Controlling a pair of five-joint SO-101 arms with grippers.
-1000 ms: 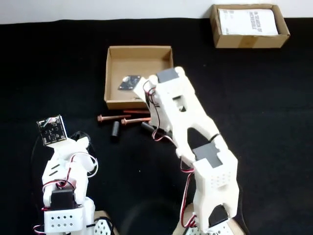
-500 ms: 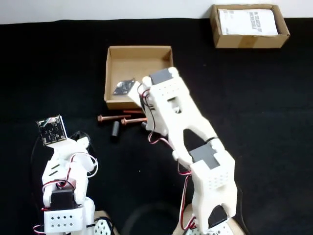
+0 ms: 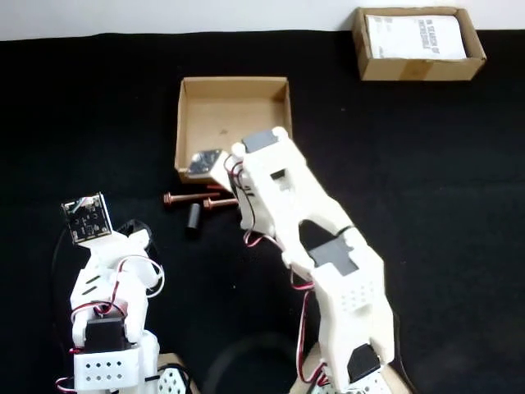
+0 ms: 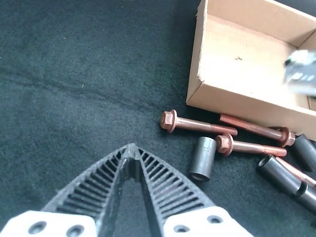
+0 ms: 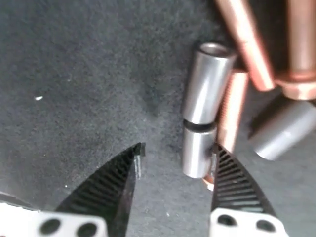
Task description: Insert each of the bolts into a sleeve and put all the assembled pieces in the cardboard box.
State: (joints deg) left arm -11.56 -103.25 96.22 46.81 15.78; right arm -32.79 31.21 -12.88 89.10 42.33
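- The left tool [image 4: 132, 154] is being kept clenched, fingertips touching, with nothing between them. It is being held above the black surface [image 3: 98, 107], apart from the parts.
- The right tool [image 5: 177, 148] is being held released, low over the surface, just in front of the cardboard box [image 3: 190, 123].
- Two grey sleeves [image 5: 207, 84], lying end to end, are being straddled by the right tool's fingers. One fingertip [image 5: 224, 168] is being observed just beside the nearer sleeve; whether it touches cannot be told.
- A copper bolt [image 5: 232, 106] is being observed lying alongside those sleeves, against them.
- Other bolts [image 4: 197, 123] are being observed lying loose on the surface along the box's front wall.
- A lone sleeve [image 4: 202, 158] is being observed just beside the head of one of these bolts.
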